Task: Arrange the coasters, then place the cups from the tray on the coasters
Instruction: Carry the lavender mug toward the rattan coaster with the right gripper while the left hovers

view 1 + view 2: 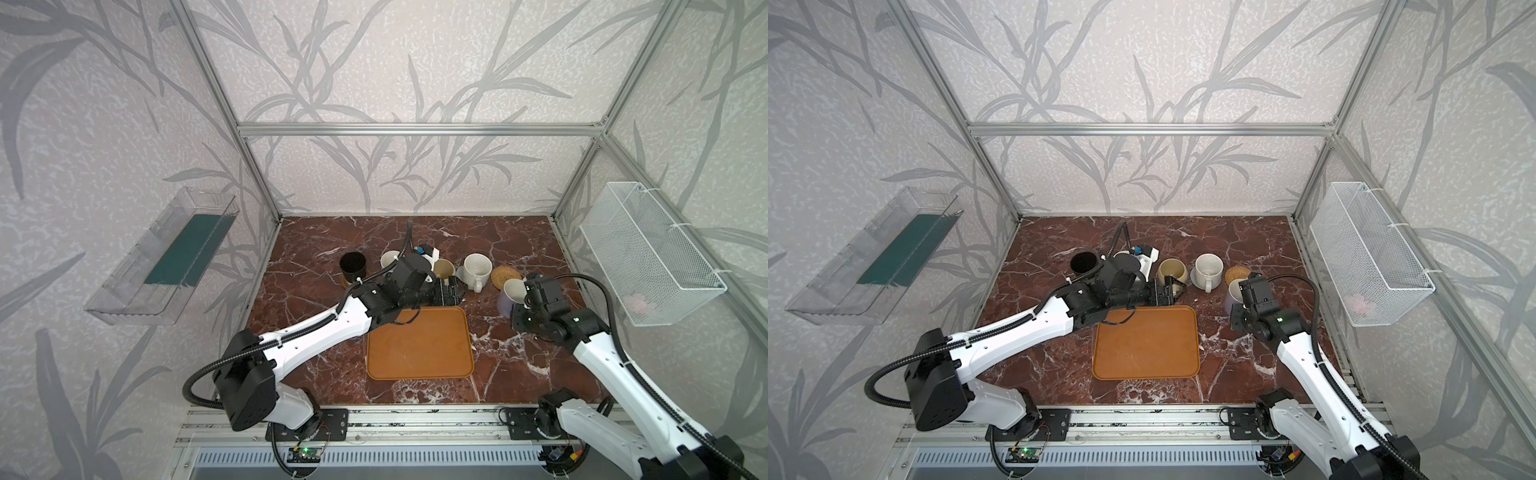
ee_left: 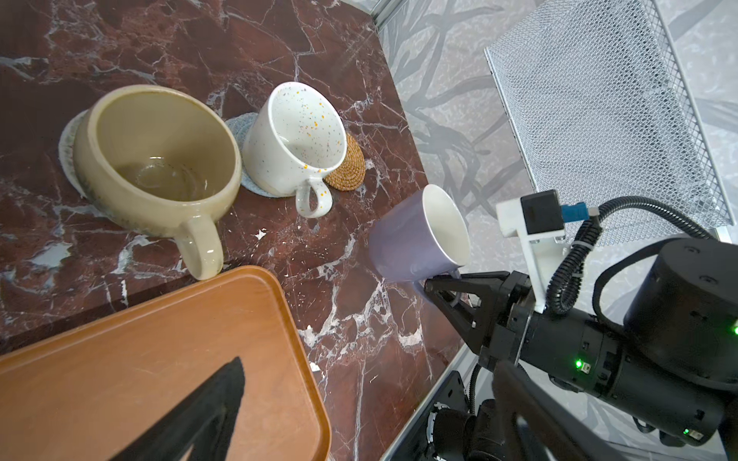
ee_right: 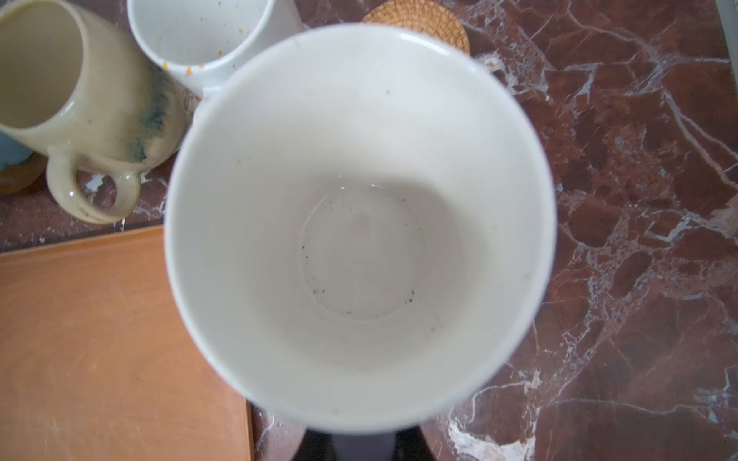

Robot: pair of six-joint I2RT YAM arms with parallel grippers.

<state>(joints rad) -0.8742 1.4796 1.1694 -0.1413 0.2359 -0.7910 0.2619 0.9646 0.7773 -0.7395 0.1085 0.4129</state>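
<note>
My right gripper [image 2: 439, 285] is shut on the handle of the lavender cup [image 1: 510, 296], which hangs tilted above the table, close to the bare rattan coaster [image 1: 505, 277]. The cup's white inside [image 3: 359, 223] fills the right wrist view. My left gripper [image 1: 451, 291] stands open and empty by the handle of the cream-yellow cup [image 2: 155, 159], which sits on the cream coaster [image 2: 66, 147]. On the grey coaster [image 2: 239, 123] is the white cup [image 1: 477, 270]. The black cup [image 1: 353, 266] and light blue cup [image 1: 390, 259] stand further left. No cups are on the orange tray [image 1: 419, 345].
A white wire mesh basket [image 1: 648, 253] hangs on the right wall and a clear bin [image 1: 166, 257] on the left wall. My left arm reaches across the tray's far left corner. Aluminium frame posts stand at the table's back corners.
</note>
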